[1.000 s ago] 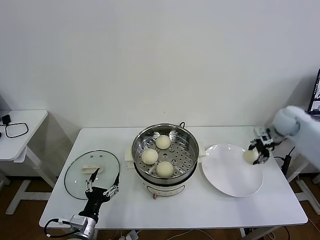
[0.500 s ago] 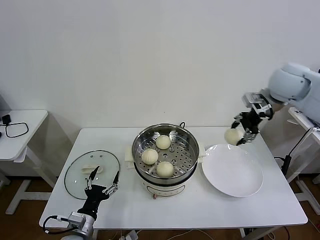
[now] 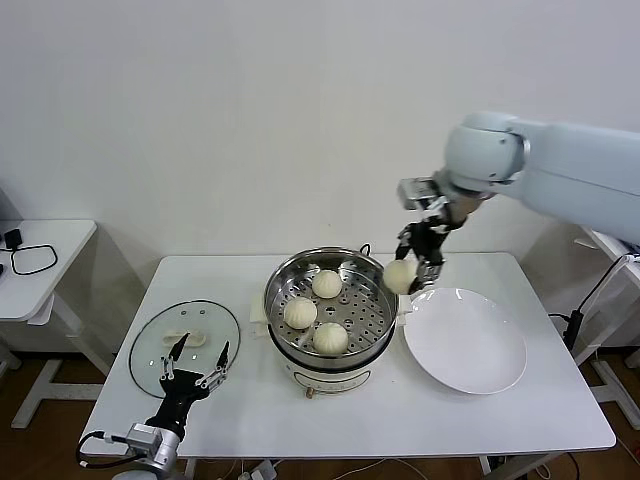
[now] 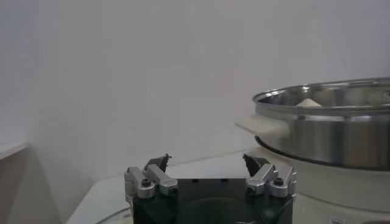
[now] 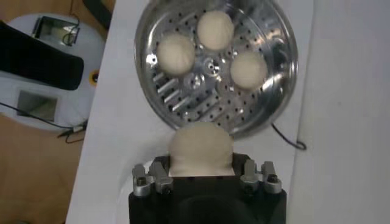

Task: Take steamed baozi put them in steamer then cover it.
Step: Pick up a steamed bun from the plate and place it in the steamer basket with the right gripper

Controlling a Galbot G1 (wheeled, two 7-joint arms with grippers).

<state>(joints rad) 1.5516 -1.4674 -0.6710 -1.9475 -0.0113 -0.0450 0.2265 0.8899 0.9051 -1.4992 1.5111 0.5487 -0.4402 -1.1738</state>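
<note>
The right hand (image 3: pixel 416 262) squeezes one baozi (image 3: pixel 400 275) above the steamer (image 3: pixel 375 300) rim — the left hand (image 3: pixel 195 366) waits, wide open.

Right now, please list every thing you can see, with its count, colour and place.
baozi in steamer: three, cream-white, on the perforated tray.
held baozi: one, cream-white, in the air at the steamer's right rim.
steamer: one, shiny steel on white base, table centre.
plate: one, white, right of steamer.
glass lid: one, clear, white handle, left of steamer.
table: one, white.
side table: one, white, far left.
right gripper: shut on held baozi.
left gripper: open, near the lid.
</note>
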